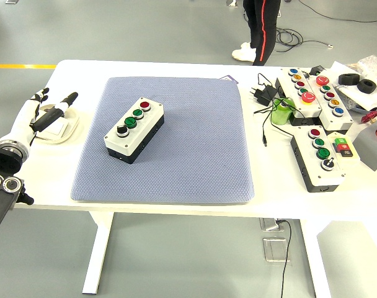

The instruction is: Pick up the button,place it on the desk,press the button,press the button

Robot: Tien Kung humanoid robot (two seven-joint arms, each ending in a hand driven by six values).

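A grey button box [134,130] with a black base lies on the blue-grey mat [176,155], left of the mat's middle. Its top carries a red, two green and a black-and-white button in a diagonal row. My left hand [43,113], white with black fingers, hovers at the table's left edge beside the mat, its fingers relaxed and spread, holding nothing. It is well apart from the box. My right hand does not show.
Several other button boxes [315,93] [322,156] lie at the right side of the table, with a green object [280,113], a black power plug [263,94] and cables. A white pad [63,128] lies under my left hand. A person's legs [261,28] stand beyond the far edge.
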